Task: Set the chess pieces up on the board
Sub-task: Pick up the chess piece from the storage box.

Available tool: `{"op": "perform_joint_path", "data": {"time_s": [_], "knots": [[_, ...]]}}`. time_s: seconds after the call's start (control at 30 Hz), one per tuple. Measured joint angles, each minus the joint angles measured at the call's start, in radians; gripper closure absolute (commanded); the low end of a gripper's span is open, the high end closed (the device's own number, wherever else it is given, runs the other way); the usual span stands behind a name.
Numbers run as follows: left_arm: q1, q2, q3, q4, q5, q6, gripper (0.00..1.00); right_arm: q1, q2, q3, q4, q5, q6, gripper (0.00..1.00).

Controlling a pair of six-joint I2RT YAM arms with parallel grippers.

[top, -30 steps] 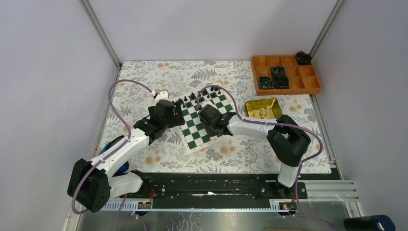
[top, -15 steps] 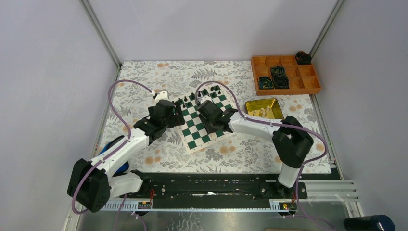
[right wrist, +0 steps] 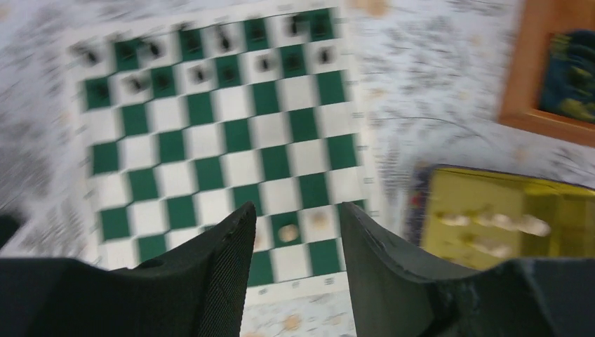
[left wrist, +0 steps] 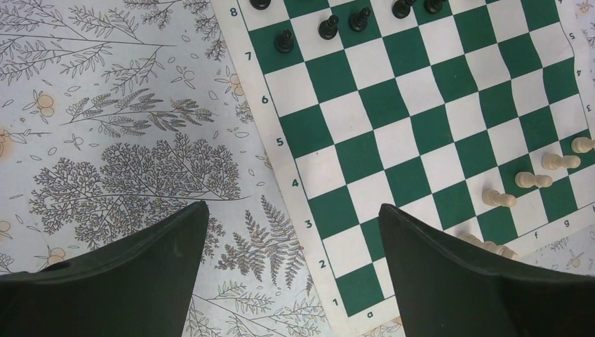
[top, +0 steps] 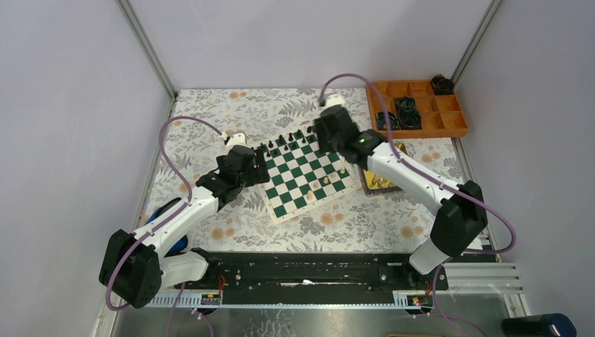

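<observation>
The left fingers (left wrist: 140,274) gape wide over the floral worktop (left wrist: 105,105) beside the board (left wrist: 421,140), a skewed green-and-white checked mat mid-worktop. Black pieces (left wrist: 326,27) line its far rows, cream pieces (left wrist: 533,180) its near-right side. The right fingers (right wrist: 210,274) stand parted, empty.

The left arm (top: 179,216) and right arm (top: 407,174) have white links and bulky black joints, bolted to a black rail (top: 302,270). A lilac cable (top: 159,146) runs along each. A green light (top: 362,140) glows on the right arm, far from the rail. The fingers (left wrist: 119,281) are matte black wedges.
</observation>
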Motion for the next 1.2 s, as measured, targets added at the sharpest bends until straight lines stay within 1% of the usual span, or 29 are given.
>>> {"op": "perform_joint_path", "data": {"time_s": [0.2,0.33,0.5,0.7,1.2], "knots": [[0.0,0.0,0.0,0.0,-0.002,-0.001,0.01,-0.282,-0.002,-0.006,-0.011,0.024,0.005,0.45],[0.0,0.0,0.0,0.0,-0.005,-0.003,0.01,-0.406,0.002,-0.034,-0.011,0.03,0.007,0.44],[0.0,0.001,0.0,0.0,-0.007,-0.003,0.01,-0.512,0.04,-0.064,-0.013,0.024,0.017,0.44],[0.0,0.007,0.0,0.0,-0.008,-0.003,0.01,-0.581,0.075,-0.108,-0.016,0.011,0.034,0.44],[0.0,0.029,0.0,0.001,-0.008,-0.003,0.01,-0.643,0.143,-0.13,-0.018,-0.042,0.077,0.44]]}}
